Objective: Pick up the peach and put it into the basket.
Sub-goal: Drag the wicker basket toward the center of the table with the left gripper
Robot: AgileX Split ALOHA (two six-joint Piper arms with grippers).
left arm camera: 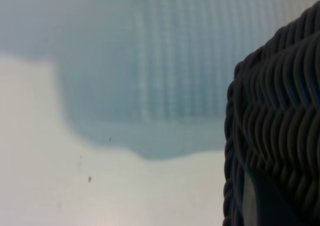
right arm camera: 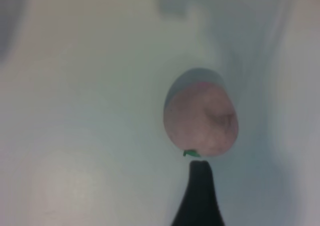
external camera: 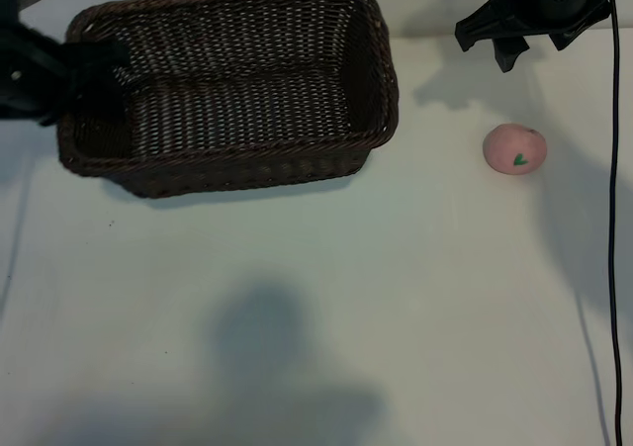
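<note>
The pale-pink peach lies on the white table at the right, with its green leaf mark facing up. It stands well apart from the dark-brown woven basket at the back left. My right gripper hangs open just behind the peach and touches nothing. In the right wrist view the peach sits just beyond one dark fingertip. My left gripper is at the basket's left rim, closed over the wicker wall. The left wrist view shows that basket wall right against a finger.
The white table stretches bare in front of the basket and the peach. A black cable runs down the right edge. Soft shadows fall across the near table.
</note>
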